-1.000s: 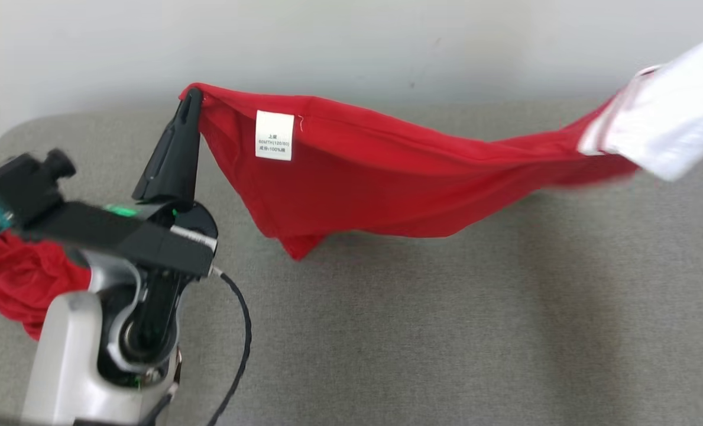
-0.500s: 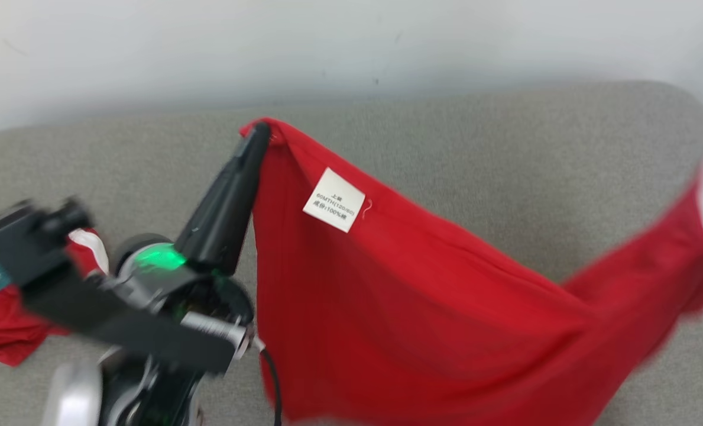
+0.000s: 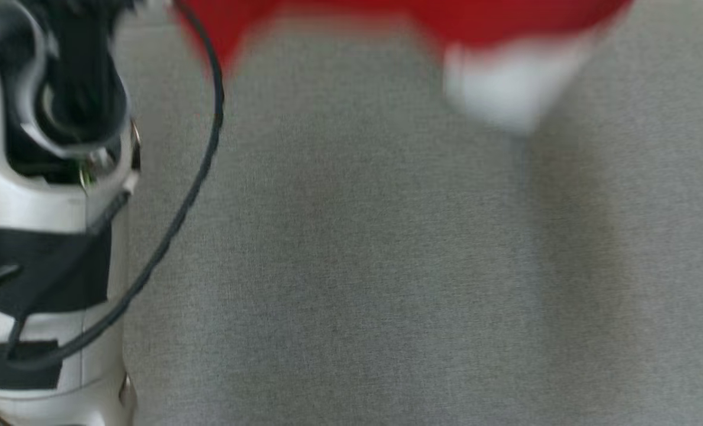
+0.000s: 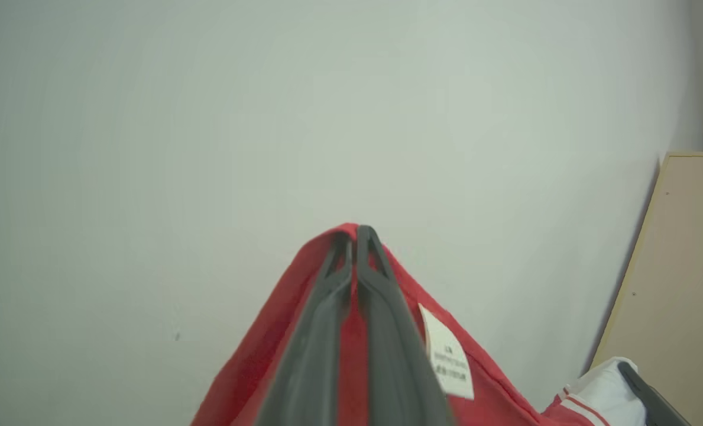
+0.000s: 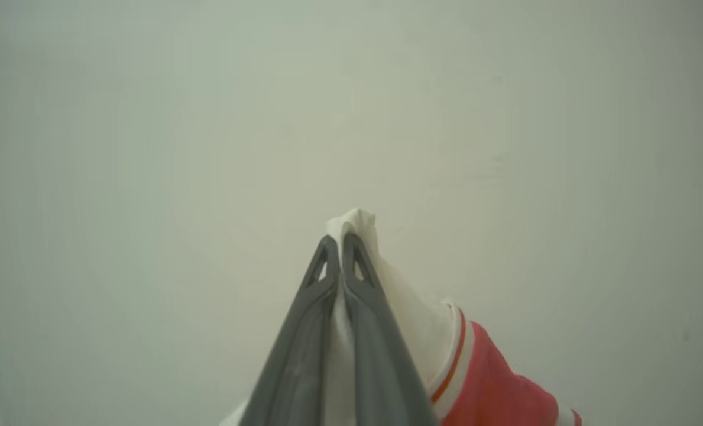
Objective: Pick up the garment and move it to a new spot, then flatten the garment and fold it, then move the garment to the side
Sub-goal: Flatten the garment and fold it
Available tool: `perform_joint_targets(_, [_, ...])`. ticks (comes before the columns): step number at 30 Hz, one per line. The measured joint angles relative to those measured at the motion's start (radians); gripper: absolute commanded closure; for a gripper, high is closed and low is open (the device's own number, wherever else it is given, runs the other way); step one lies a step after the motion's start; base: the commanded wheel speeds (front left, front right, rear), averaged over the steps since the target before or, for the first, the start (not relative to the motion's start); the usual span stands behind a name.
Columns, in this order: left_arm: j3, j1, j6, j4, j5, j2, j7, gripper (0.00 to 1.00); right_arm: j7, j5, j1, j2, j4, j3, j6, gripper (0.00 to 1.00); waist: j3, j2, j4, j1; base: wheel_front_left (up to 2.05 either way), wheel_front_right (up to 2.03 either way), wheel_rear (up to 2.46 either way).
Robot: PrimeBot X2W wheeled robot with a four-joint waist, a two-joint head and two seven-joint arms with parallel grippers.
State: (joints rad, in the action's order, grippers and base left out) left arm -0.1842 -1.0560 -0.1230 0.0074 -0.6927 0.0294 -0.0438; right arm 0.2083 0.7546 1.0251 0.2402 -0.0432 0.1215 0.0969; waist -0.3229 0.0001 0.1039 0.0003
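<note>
The garment is red with a white part and a white care label. In the head view its blurred lower edge (image 3: 339, 15) hangs across the top, a white patch (image 3: 505, 89) drooping from it above the grey surface. My left gripper (image 4: 356, 234) is shut on a red corner of the garment (image 4: 280, 331), lifted in front of a pale wall; the label (image 4: 449, 355) hangs just right of the fingers. My right gripper (image 5: 339, 242) is shut on the white part of the garment (image 5: 410, 319), with red cloth (image 5: 499, 390) trailing below right.
A grey fabric surface (image 3: 386, 266) spreads below the hanging cloth. My pale left forearm (image 3: 38, 236) with its black cable (image 3: 180, 207) stands at the left. A tan board (image 4: 676, 284) leans against the wall at the right of the left wrist view.
The head camera has tipped down, so the garment now shows just at the top. Both grippers have kept their hold and the cloth hangs lifted off the surface.
</note>
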Motion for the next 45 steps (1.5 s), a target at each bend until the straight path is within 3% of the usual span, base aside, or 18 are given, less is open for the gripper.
perform_joint_targets(5, [-0.039, 0.014, 0.011, 0.061, 0.005, -0.001, 0.044, 1.00, -0.015, 0.005, -0.016, 0.018, -0.011, 0.002, -0.019, 1.00, -0.035, 0.0001, -0.027, 0.0001, 0.00, 0.00, 0.00])
perform_joint_targets(8, [-0.056, 0.134, 0.027, 0.114, 0.023, 0.009, 0.037, 1.00, 0.022, 0.004, -0.140, 0.025, 0.025, -0.042, -0.038, 1.00, -0.042, 0.0000, -0.048, -0.0001, 0.00, 0.00, 0.00])
perform_joint_targets(11, [-0.078, 0.260, 0.028, 0.186, 0.057, 0.065, 0.025, 1.00, 0.049, 0.003, -0.312, -0.009, 0.058, -0.065, -0.033, 1.00, -0.052, 0.0001, -0.053, -0.0002, 0.00, 0.00, 0.00])
perform_joint_targets(15, [-0.124, 0.397, 0.058, 0.336, 0.057, 0.089, 0.012, 1.00, 0.069, 0.002, -0.495, -0.039, 0.129, -0.085, -0.022, 1.00, -0.051, 0.0002, -0.049, -0.0001, 0.00, 0.00, 0.00])
perform_joint_targets(20, [-0.139, 0.419, 0.082, 0.461, 0.052, 0.087, 0.009, 1.00, 0.073, 0.002, -0.533, -0.042, 0.162, -0.086, -0.021, 1.00, -0.031, 0.0000, -0.041, -0.0003, 0.00, 0.00, 0.00])
perform_joint_targets(25, [-0.137, 0.421, 0.108, 0.536, 0.043, 0.085, 0.013, 1.00, 0.098, 0.008, -0.610, -0.029, 0.131, -0.115, -0.063, 1.00, 0.011, -0.0001, -0.031, -0.0005, 0.00, 0.00, 0.00])
perform_joint_targets(32, [-0.157, 0.566, 0.124, 0.555, 0.043, 0.105, 0.013, 1.00, 0.124, 0.000, -0.814, -0.013, 0.068, -0.137, -0.078, 1.00, 0.096, -0.0002, -0.022, -0.0005, 0.00, 0.00, 0.00])
perform_joint_targets(45, [-0.163, 0.853, 0.077, 0.397, 0.057, 0.160, 0.045, 1.00, 0.165, -0.008, -1.122, 0.007, -0.068, -0.100, -0.031, 1.00, 0.216, -0.0003, -0.013, -0.0006, 0.00, 0.00, 0.00])
